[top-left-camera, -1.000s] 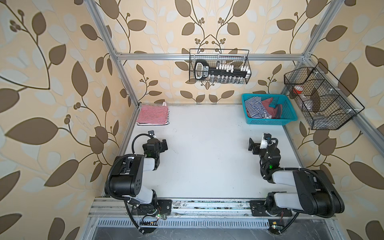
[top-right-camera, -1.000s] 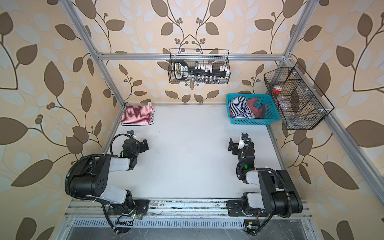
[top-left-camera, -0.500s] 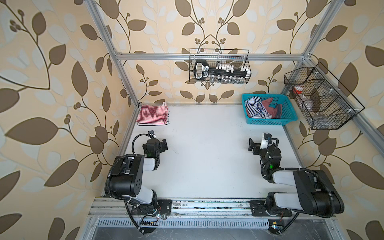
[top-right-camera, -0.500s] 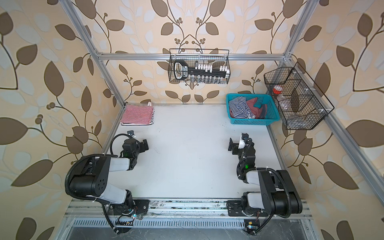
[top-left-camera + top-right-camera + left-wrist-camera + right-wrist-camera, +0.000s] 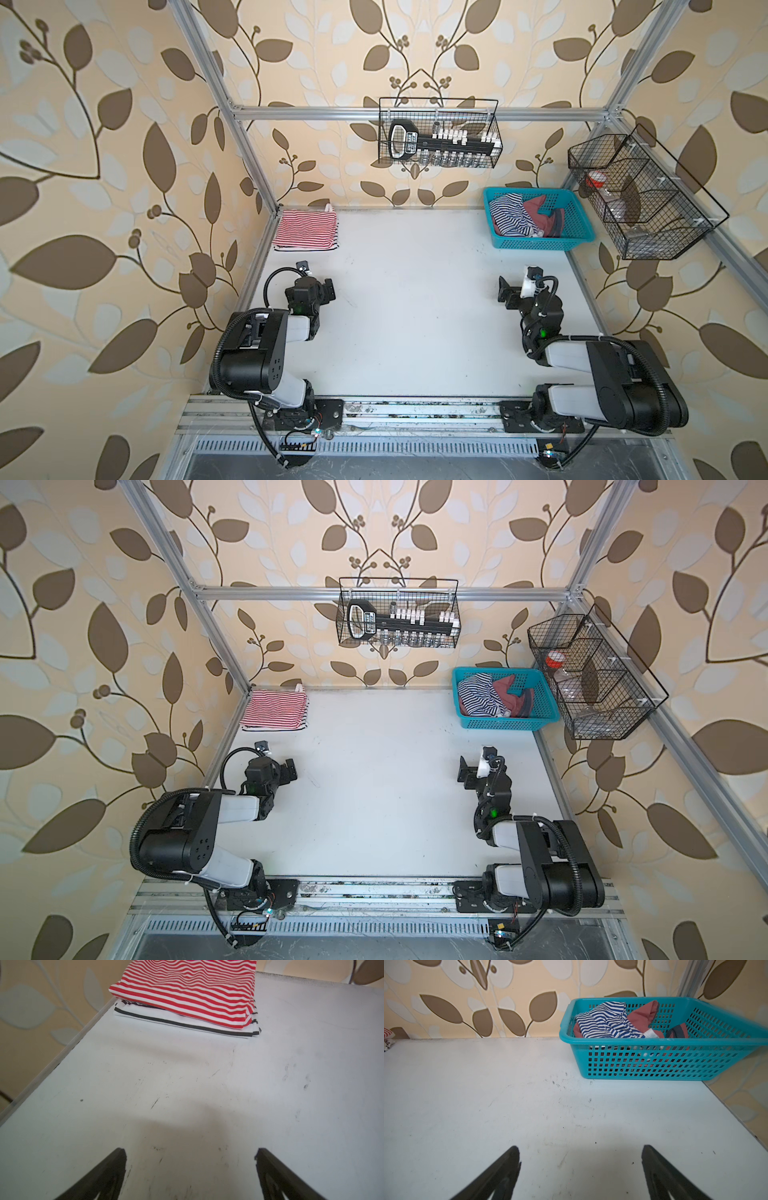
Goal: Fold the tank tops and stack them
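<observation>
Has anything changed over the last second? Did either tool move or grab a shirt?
Nothing visibly changed. The left tool and right tool stay open and empty over the table. The red-and-white striped top still lies folded in the far left corner. The navy striped top and dusty red top remain in the turquoise basket.

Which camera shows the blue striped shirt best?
The right wrist view: the blue striped shirt is close and large, crumpled in the basket. Both top views show it small; the left wrist view misses it.
</observation>
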`<state>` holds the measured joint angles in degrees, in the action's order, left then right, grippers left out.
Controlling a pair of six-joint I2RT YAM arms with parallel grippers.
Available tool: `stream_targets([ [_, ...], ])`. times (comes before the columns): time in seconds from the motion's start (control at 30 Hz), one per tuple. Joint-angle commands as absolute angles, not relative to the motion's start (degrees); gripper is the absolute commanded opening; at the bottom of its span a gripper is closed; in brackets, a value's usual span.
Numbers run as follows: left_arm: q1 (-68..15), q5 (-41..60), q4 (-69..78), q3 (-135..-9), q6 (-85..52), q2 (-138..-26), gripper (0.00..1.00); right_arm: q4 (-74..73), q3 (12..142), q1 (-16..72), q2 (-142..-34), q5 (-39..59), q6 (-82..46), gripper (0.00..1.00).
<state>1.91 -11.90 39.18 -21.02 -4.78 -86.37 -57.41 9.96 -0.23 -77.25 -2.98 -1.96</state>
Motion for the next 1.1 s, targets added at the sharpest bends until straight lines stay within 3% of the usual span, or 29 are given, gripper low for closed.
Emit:
stream_targets([
  [0.0, 1.69, -11.24, 38.28, -23.98, -3.94, -83.69, 0.99, -54.77, 11.96, -0.43, -75.09, -3.57, -1.64, 0.92],
  [0.1, 1.80, -12.61, 18.20, -32.90, -4.66, -77.57, 0.99, -36.77, 18.72, -0.72, -67.87, -5.63, -2.90, 0.93],
  [0.23, 1.21, -11.02, 8.06, -37.87, -7.49, -72.50, 0.99, -21.68, 28.34, -0.96, -62.39, -6.79, -2.02, 0.94],
  [0.33, 0.47, -3.85, 4.52, -39.50, -11.74, -69.31, 0.97, -10.48, 38.19, -2.34, -63.40, -5.24, -1.33, 0.95],
  [0.53, -3.77, 4.23, 2.27, -39.97, -16.16, -63.78, 0.95, 9.65, 61.35, -4.28, -78.39, -2.87, -1.32, 0.92],
  [0.7, -6.87, 5.19, 1.31, -39.15, -17.32, -58.06, 0.96, 23.44, 80.68, -4.54, -94.67, 0.14, -1.29, 0.78],
  [1.07, -8.09, 7.92, -0.17, -40.34, -19.24, -54.23, 0.96, 32.77, 100.77, -5.71, -115.66, 6.76, -3.42, 0.72],
])
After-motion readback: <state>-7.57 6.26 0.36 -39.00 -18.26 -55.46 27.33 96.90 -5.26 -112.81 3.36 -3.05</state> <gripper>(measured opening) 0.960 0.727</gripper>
